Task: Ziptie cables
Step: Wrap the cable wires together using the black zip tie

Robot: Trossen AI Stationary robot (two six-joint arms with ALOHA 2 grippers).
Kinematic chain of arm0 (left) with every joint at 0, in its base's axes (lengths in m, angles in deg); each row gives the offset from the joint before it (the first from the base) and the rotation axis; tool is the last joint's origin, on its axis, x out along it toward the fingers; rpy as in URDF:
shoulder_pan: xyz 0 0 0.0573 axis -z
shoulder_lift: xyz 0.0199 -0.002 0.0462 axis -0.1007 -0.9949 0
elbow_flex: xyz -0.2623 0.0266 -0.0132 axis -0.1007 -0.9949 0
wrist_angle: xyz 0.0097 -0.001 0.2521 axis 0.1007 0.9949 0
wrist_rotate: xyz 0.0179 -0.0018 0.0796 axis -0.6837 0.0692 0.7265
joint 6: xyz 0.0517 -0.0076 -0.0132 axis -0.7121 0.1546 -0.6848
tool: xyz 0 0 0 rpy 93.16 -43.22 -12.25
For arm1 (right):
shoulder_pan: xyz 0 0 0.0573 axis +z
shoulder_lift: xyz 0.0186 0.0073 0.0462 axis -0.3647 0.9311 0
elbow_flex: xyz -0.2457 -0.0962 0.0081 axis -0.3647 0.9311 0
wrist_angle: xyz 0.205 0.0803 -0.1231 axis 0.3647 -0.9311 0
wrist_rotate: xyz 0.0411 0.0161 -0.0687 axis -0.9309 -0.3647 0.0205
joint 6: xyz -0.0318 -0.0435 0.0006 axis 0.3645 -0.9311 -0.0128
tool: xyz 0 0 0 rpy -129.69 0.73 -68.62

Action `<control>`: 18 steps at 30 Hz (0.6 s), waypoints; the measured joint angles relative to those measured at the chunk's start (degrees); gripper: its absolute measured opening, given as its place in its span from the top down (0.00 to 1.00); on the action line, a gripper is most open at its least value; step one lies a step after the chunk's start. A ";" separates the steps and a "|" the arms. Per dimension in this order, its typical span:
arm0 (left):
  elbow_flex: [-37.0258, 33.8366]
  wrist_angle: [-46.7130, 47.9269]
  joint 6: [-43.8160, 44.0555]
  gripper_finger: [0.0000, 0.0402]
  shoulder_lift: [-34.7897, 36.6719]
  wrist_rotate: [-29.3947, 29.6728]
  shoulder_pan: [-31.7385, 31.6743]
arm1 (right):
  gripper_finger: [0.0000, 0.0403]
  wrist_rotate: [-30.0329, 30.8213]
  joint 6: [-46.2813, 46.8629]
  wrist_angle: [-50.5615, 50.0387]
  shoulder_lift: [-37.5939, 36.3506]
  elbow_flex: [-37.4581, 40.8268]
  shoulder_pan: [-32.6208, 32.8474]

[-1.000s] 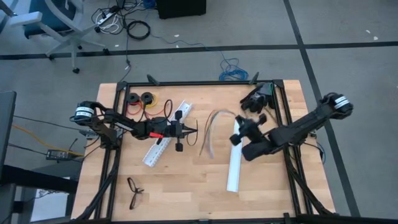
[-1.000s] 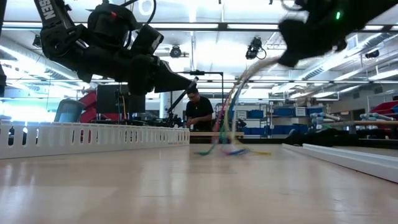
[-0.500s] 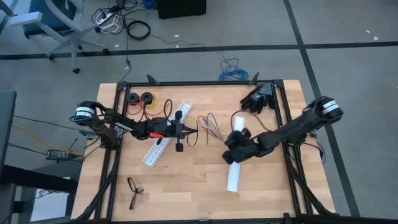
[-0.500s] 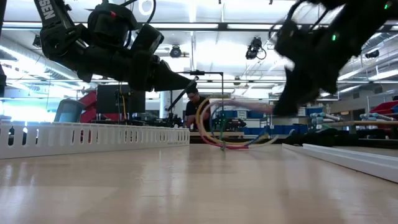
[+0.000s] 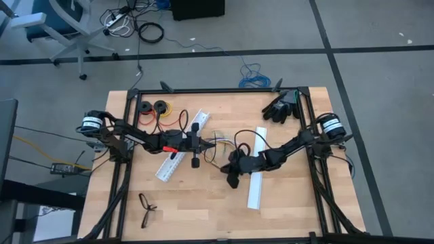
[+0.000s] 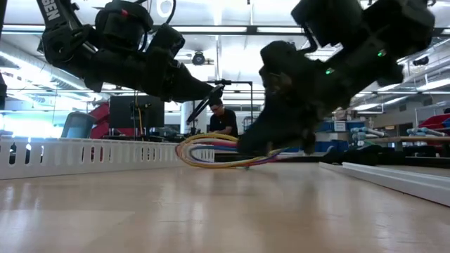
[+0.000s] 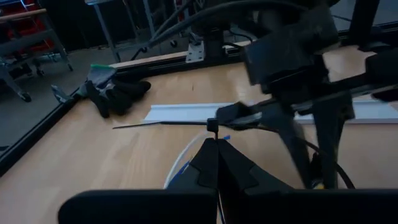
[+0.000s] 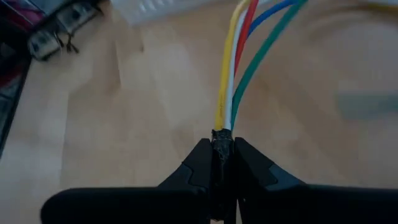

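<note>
The cables [image 8: 239, 56] are thin yellow, white, red, blue and green wires that end in a small black connector. My right gripper [image 8: 222, 149] is shut on that end, near the table's middle [image 5: 228, 161]. In the low view the wires curl into a loop [image 6: 211, 151] low over the wood. The ziptie [image 7: 155, 124], a thin black strip, is held by my left gripper [image 7: 213, 140], which is shut and stands just left of the wires [image 5: 205, 142]. The two grippers face each other at close range. My left gripper pinches the ziptie at its head [image 7: 213, 126] between its two fingertips. The fingers come nearly level from the table's left and lie across the strip. The strip sticks out level to one side and curves round into a loop on the other, clear of the table. My right gripper pinches the cables' black connector end [image 8: 221, 138] between its two fingertips. It comes slanting down from the table's right, with the fingers along the wires. The wires run on ahead of the fingers and curl away toward the left gripper.
One white slotted rail [image 5: 180, 146] lies under the left arm, and another rail [image 5: 256, 169] lies under the right arm. Black gloves [image 5: 279, 107] lie at the far right, spools [image 5: 152, 108] at the far left and glasses [image 5: 146, 209] near the front. A person [image 6: 223, 119] stands beyond the table.
My right gripper has come down and toward the table's left, to just in front of the left gripper, tipping from pointing upward to slanting down. The cables came with it: their high arc has dropped and curled into a low loop.
</note>
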 joint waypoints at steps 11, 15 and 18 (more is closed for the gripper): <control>0.02 -0.02 -0.67 0.99 0.00 0.49 0.52 | 0.55 -9.57 -6.47 7.00 1.65 -0.02 -3.86; 0.02 0.00 -6.84 0.99 0.00 0.95 2.39 | 0.49 -12.09 -9.63 5.92 0.49 -0.01 -5.17; 0.04 0.12 -15.17 0.99 -0.02 3.06 5.09 | 0.50 -12.06 -9.90 1.42 -2.80 0.00 -6.55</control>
